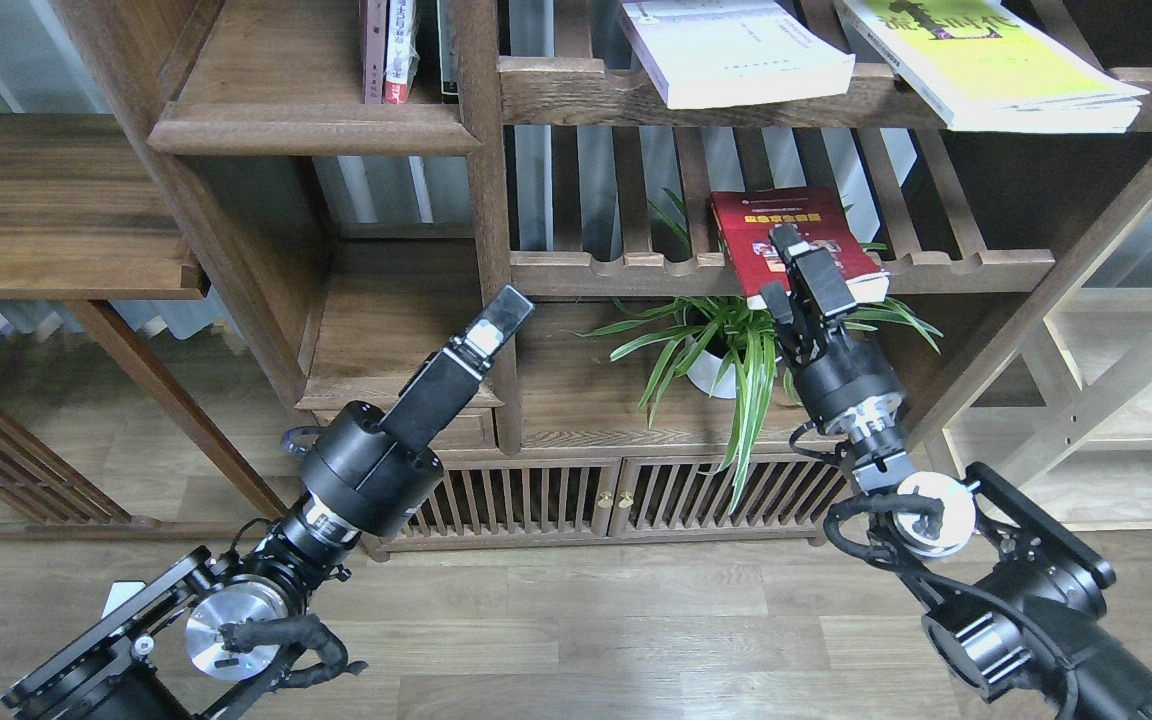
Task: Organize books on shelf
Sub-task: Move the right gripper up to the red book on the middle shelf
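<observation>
A dark red book (758, 232) with a yellow title lies on the lower slatted rack (976, 268), its near edge sticking out over the rail. My right gripper (788, 285) is open at that near edge, both fingers in front of the book. A white book (736, 50) and a yellow-green book (996, 60) lie flat on the upper slatted rack. The solid shelf (306, 125) at upper left holds a few upright books (391, 50). My left gripper (498, 322) hovers by the centre post, holding nothing; its fingers overlap side-on.
A potted spider plant (726, 350) in a white pot stands just under the red book and my right gripper. The bookcase's centre post (486, 200) rises between the two arms. Slatted cabinet doors (576, 500) sit below, and another solid plank (56, 240) juts out at far left.
</observation>
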